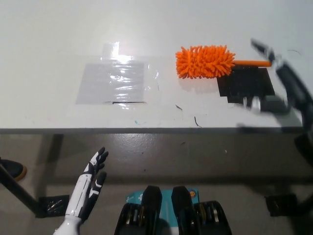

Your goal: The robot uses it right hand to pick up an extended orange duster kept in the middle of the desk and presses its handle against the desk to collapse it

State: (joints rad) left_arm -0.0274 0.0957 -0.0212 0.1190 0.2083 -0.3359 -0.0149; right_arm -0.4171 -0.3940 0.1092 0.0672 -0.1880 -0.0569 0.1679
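The orange duster [204,61] lies flat on the white desk [49,44], right of the middle. Its fluffy head points left and its thin orange handle [252,63] runs right along the far edge of a black patch. My black right hand [278,83] is motion-blurred at the desk's right edge, just right of the handle's tip. Its fingers are spread and it holds nothing. It is not touching the duster. My white left hand [91,182] rests open below the desk's front edge at the lower left.
A black taped patch [247,84] sits under the handle. A shiny clear taped sheet [115,81] lies left of the middle. The desk's front edge [146,130] crosses the view, with grey floor below. A dark shoe [11,169] shows at the far left.
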